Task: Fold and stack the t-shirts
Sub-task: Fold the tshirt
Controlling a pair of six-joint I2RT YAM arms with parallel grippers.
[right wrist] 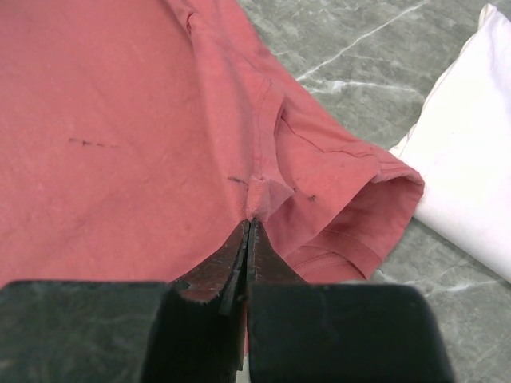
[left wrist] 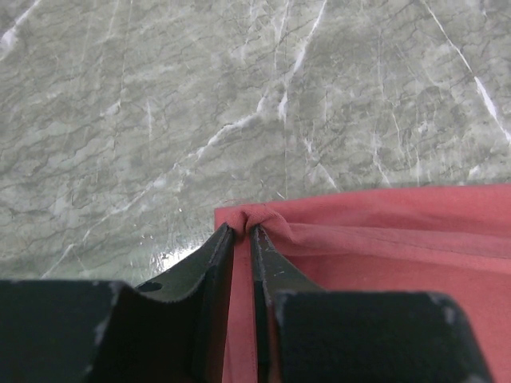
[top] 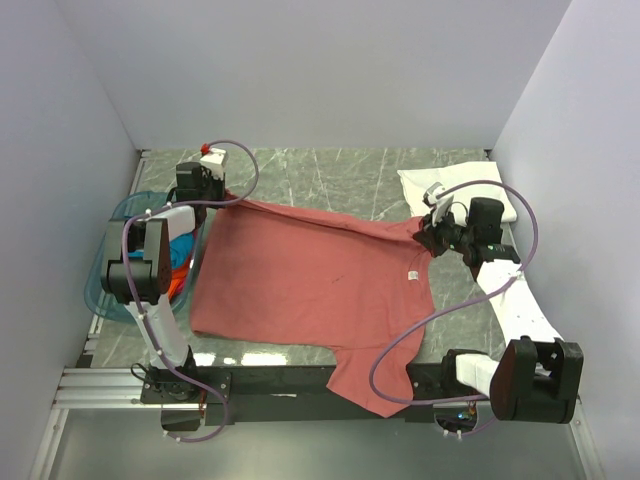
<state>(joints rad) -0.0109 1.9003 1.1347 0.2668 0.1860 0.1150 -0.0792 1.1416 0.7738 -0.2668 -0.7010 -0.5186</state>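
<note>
Red t-shirt (top: 300, 280): spread on the worktop (top: 330, 175) between both tools.
Left tool (left wrist: 242, 231): clamped on its far corner.
Right tool (right wrist: 248, 225): clamped on cloth beside a sleeve.
White t-shirt (right wrist: 471, 175): folded, just beyond that sleeve.

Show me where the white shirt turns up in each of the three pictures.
Top view: the white shirt lies in the upper right of the picture.
Left wrist view: not in it.
Right wrist view: the white shirt is at the right edge, beside a sleeve of the dusty-red shirt.
Shared landmark: the dusty-red shirt shows in all three views.
</note>
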